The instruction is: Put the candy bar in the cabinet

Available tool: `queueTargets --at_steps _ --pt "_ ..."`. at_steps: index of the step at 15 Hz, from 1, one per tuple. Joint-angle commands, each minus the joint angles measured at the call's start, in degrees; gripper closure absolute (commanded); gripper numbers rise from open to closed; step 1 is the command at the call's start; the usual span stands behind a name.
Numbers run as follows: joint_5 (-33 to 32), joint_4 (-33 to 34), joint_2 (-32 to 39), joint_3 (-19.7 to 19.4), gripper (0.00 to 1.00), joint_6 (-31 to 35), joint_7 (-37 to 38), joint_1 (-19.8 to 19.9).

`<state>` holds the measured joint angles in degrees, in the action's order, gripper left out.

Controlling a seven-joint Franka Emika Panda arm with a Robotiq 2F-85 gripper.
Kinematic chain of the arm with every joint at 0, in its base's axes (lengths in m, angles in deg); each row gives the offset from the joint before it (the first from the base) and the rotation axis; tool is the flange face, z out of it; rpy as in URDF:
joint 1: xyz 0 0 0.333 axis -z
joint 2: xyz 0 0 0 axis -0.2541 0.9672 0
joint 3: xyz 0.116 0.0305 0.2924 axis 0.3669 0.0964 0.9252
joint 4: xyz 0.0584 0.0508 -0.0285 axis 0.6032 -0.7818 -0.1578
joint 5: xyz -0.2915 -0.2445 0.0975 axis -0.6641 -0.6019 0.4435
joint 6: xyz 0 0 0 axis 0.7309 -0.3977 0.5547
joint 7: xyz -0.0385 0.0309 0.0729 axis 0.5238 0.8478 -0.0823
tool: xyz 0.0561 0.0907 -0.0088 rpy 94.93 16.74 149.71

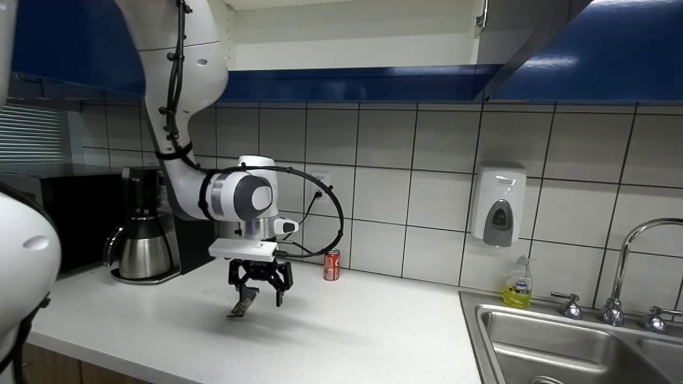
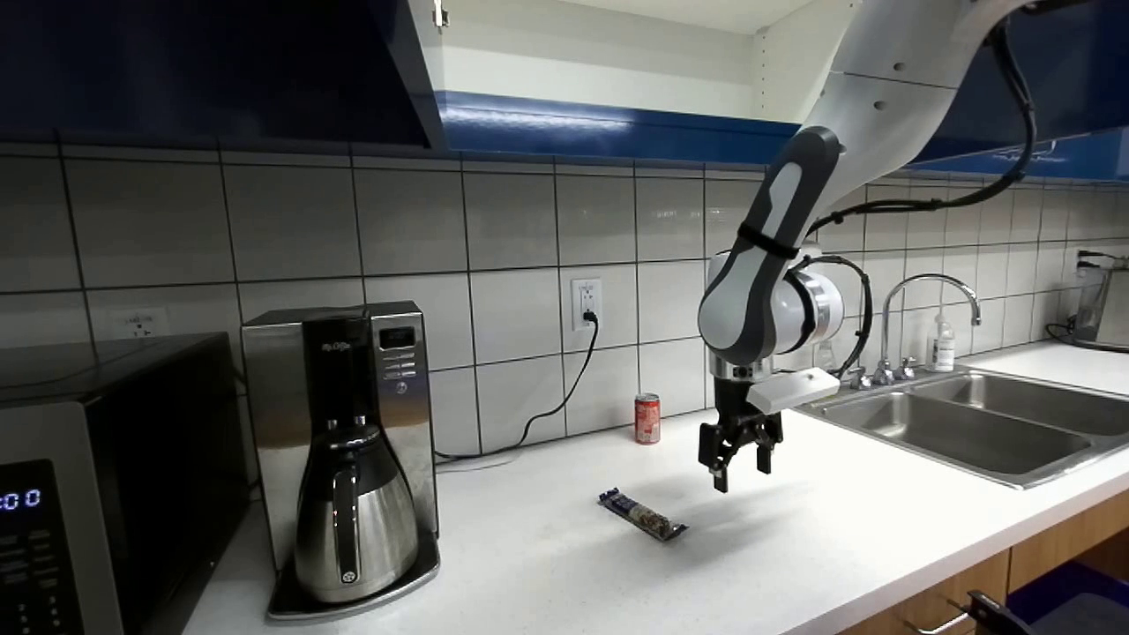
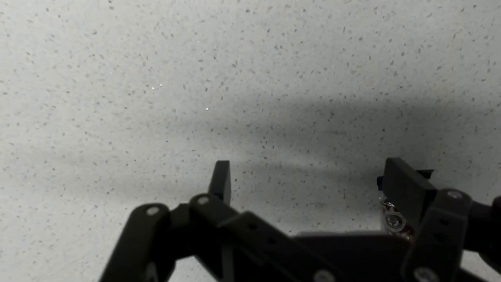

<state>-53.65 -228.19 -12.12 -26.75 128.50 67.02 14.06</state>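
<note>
Claw [image 2: 743, 476] wide and holding nothing, the candy bar [image 2: 642, 514] flat on the surface [image 2: 529, 564] to its left.
Likely light and fairly stiff, its wrapper perhaps slick; a grip across the narrow middle looks best, squeezed gently. In an exterior view the candy bar [image 2: 642, 514] shows whole and apart from the claw; the wrist view hides most of it behind a finger [image 3: 411, 192].

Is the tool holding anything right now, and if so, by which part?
Nothing is held. The tool stands open above the counter, and the candy bar lies on that surface, apart from it.
</note>
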Motion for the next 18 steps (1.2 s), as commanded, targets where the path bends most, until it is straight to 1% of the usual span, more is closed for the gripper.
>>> queueTargets --at_steps 1,7,11,18 --pt "0.6 -0.1 -0.8 0.8 0.0 0.9 -1.3 1.1" --pt "0.7 0.8 0.8 2.1 0.0 1.6 -1.8 0.3" --pt "-0.3 1.9 2.8 3.0 0.0 1.9 -0.9 -0.8" --pt "-2.8 7.0 8.6 2.8 0.0 2.2 0.9 -3.2"
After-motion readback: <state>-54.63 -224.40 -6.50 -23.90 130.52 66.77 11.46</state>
